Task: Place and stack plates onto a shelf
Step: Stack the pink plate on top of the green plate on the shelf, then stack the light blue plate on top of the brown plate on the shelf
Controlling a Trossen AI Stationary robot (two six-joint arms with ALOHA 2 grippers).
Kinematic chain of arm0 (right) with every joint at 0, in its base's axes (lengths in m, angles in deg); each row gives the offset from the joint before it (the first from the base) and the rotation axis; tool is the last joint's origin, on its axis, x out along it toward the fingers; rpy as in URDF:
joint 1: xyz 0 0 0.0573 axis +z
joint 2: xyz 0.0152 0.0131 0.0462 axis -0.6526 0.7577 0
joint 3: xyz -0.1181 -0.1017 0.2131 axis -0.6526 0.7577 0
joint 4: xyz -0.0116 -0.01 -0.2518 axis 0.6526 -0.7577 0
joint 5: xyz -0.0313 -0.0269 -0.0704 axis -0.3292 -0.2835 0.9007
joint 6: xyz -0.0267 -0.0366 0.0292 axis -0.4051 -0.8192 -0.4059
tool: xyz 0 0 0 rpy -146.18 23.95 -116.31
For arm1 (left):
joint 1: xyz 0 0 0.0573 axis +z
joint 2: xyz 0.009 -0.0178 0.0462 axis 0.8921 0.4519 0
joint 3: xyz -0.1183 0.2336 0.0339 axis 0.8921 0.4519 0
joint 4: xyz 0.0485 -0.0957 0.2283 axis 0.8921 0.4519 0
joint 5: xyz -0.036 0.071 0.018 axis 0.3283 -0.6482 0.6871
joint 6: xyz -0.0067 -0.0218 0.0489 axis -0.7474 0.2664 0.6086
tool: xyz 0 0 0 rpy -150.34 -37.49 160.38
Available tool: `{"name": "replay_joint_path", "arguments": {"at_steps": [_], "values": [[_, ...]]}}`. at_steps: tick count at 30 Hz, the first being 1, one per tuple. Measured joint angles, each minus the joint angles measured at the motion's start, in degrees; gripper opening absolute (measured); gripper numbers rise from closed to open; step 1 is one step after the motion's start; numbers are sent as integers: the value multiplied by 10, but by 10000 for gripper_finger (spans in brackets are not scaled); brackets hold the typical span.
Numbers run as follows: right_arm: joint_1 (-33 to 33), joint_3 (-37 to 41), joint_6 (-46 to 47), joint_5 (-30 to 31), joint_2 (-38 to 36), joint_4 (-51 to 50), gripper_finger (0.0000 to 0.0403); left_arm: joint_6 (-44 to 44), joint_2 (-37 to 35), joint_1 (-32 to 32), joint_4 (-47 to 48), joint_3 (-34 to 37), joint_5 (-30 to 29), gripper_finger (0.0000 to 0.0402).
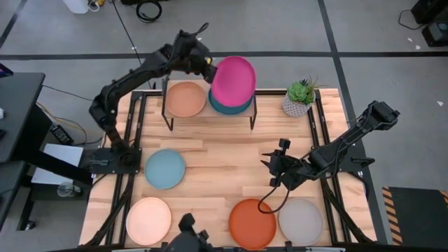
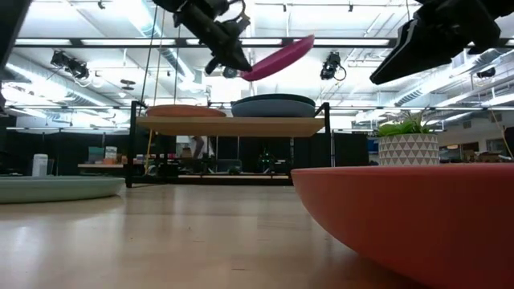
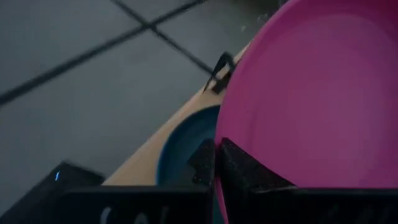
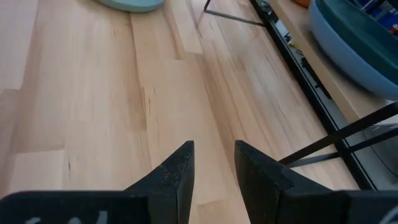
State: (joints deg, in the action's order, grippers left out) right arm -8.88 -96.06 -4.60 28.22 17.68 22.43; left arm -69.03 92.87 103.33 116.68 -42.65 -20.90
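My left gripper (image 1: 208,70) is shut on a pink plate (image 1: 234,80), held tilted in the air over the shelf's right half (image 2: 277,58). The shelf (image 1: 210,117) has a light wood top on black legs. A tan plate (image 1: 185,99) lies on its left half. On its right half a dark teal plate (image 4: 367,31) lies on a bright blue one (image 4: 348,59). My right gripper (image 1: 274,170) hovers open over bare table (image 4: 214,163), near the orange plate (image 1: 252,222). My left gripper pinches the pink plate's rim (image 3: 231,134) on the side toward the table's left. One finger (image 3: 249,173) lies on the plate's face and the other (image 3: 202,163) beneath it. The plate is lifted clear and tilted, its free edge higher (image 2: 305,42), above the stacked plates.
On the table lie a light teal plate (image 1: 164,168), a cream plate (image 1: 148,219), an orange plate (image 2: 418,217) and a grey plate (image 1: 301,218). A potted plant (image 1: 299,98) stands right of the shelf. Bare wood lies between the shelf and the near plates.
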Motion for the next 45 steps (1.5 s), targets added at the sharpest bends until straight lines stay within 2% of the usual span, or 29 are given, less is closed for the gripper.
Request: {"name": "replay_joint_path", "arguments": {"at_steps": [8,23,28,36,41,45], "values": [[0,0,0,1,0,6,121,51,85,2,175,-135,1,15],[0,0,0,-3,0,19,121,75,105,-3,186,-141,-40,23],[0,0,-1,-4,0,21,121,82,114,-9,190,-141,-52,53],[0,0,-1,-7,0,22,121,109,118,-14,170,-141,-70,135],[0,0,-3,-8,0,19,121,178,90,-28,153,-141,-48,164],[0,0,-6,-7,0,18,121,259,65,-86,163,-141,-28,166]]}}
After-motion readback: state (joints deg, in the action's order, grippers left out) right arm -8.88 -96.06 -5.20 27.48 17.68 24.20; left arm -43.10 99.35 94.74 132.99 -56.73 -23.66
